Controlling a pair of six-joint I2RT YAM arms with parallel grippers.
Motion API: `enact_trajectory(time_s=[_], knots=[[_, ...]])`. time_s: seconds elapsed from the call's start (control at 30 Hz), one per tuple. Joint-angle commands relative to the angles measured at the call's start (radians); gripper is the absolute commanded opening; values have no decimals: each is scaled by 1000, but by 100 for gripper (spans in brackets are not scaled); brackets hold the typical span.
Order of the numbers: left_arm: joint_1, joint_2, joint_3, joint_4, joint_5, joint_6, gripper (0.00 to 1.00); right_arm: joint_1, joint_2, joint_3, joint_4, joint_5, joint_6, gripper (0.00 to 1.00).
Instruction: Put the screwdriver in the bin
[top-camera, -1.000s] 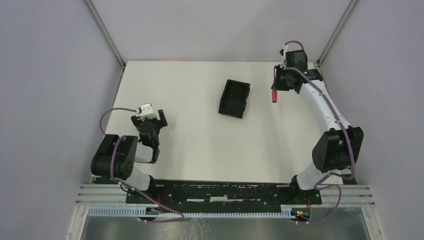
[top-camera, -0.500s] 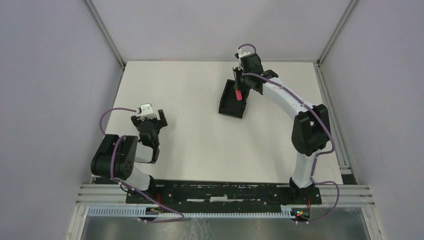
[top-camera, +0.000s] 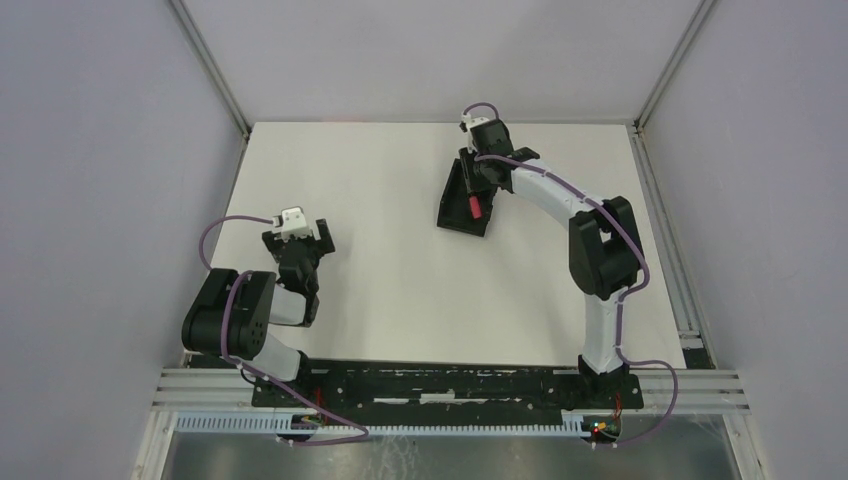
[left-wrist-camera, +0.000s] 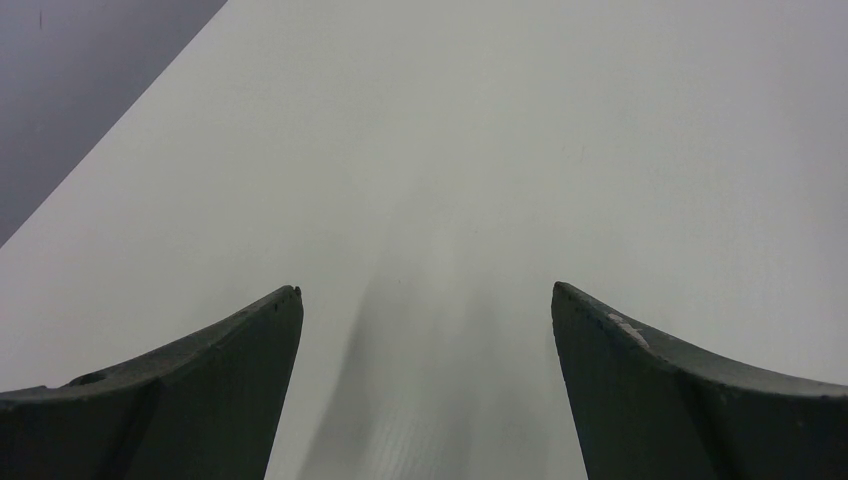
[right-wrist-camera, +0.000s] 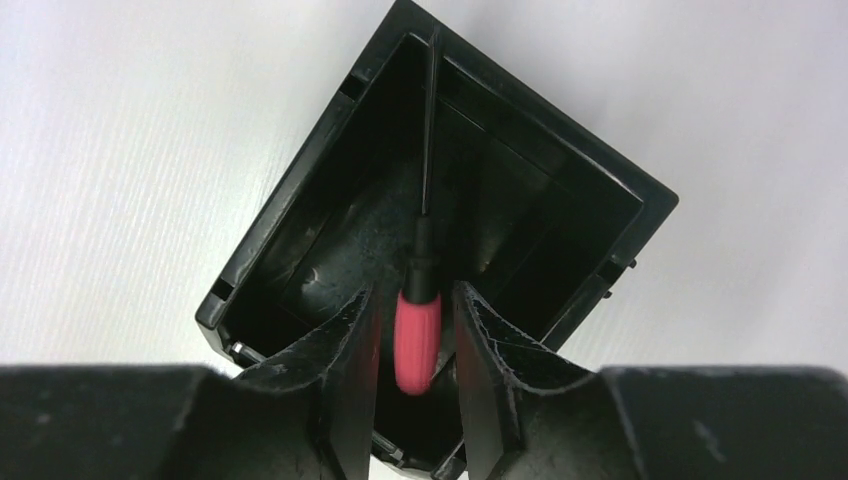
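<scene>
Right gripper (right-wrist-camera: 412, 292) above bin (right-wrist-camera: 290, 195). Jaws slightly parted, thin gap each side of red handle: screwdriver (right-wrist-camera: 417, 340) looks unclamped. Handle at bin's 6 o'clock end, shaft toward 12 o'clock, tip at far corner rim. Bin contents: 1 item only. Judgement: widen jaws, lift straight up, avoid snagging handle. Left gripper (left-wrist-camera: 425, 300) wide apart, empty.

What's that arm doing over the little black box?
The right gripper hovers over the bin, a small black tray, with the red-handled screwdriver between its fingers and the shaft pointing into the tray. The fingers sit close beside the handle; whether they grip it or have let go is unclear. The left gripper rests open over the table.
</scene>
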Motion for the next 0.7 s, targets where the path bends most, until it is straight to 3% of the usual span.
enact_trajectory(time_s=[0.0,0.33,0.43,0.5,0.67], knots=[[3,7,14,58,-7,-39,100,4,-3,18,30,9,0,40],[3,7,14,58,-7,-39,100,3,-163,6,67,3,6,48],[3,7,14,58,-7,-39,100,0,-243,-35,84,6,-4,69],[3,7,14,58,-7,-39,100,-11,-310,-94,118,13,-9,97],[3,5,14,58,-7,-39,100,-66,-516,-305,238,67,-45,98]])
